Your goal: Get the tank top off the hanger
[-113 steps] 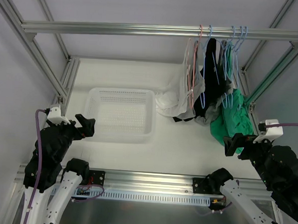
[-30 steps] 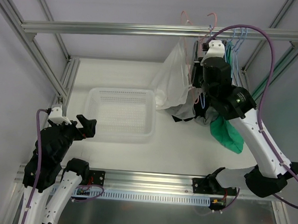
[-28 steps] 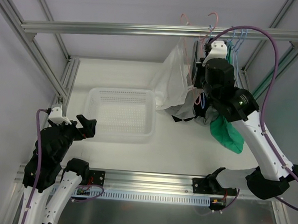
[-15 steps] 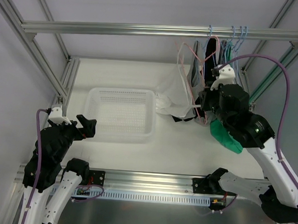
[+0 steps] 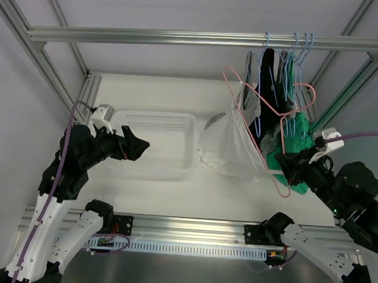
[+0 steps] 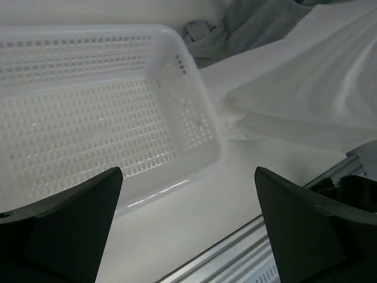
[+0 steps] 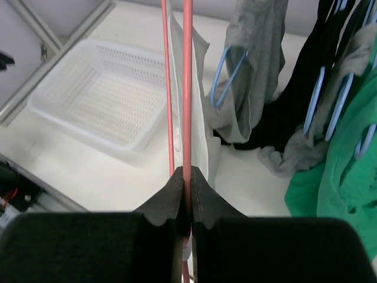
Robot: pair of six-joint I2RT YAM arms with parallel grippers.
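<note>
Right end effector (image 7: 187,177): pinched nearly flat on the pink wire hanger (image 7: 187,88), gripping the lower part of the wire. The hanger is tilted, and its hook is below the aluminium rail (image 5: 182,36) and not on it. The white tank top (image 5: 230,147) is on this hanger. It drapes down left of the right end effector, and its hem looks to rest on the surface (image 5: 224,194) just beside the right wall of the white perforated basket (image 5: 152,171).

Left end effector (image 6: 188,236): spread wide, holding nothing and touching nothing. It hovers over the basket's left side, well apart from the tank top.

Edges and room:
- Behind the held hanger, grey and black garments and a green garment (image 7: 347,177) hang on blue hangers (image 7: 227,76) from the rail. They are close to the pink wire.
- An upright frame post stands near the right arm.
- A bare strip of surface runs between the basket's front rim and the near frame rail.
- More bare surface shows between the tank top and the arm bases.
</note>
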